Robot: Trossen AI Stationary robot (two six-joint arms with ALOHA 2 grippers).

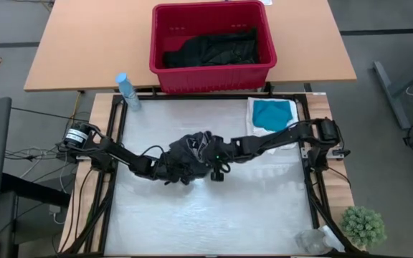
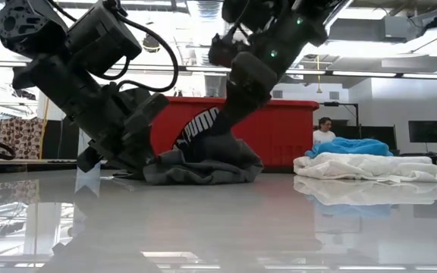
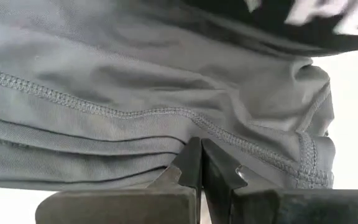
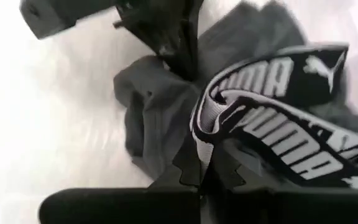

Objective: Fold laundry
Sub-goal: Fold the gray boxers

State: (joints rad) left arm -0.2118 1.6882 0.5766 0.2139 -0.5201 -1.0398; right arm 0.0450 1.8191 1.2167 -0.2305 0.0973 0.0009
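The dark grey garment (image 1: 185, 154) — crumpled, its black lettered waistband (image 4: 272, 134) showing — lies mid-table; the left gripper (image 3: 201, 163) is clenched on its hem; the right gripper (image 4: 205, 167) pinches the waistband edge; teal (image 1: 273, 113) and white laundry (image 2: 370, 167) sit well apart.

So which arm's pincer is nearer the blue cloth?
Right. The right pincer grips the grey garment mid-table; the blue cloth lies by that arm. The left pincer is farther.

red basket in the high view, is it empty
No, the red basket on the wooden table holds black clothing that fills much of its inside.
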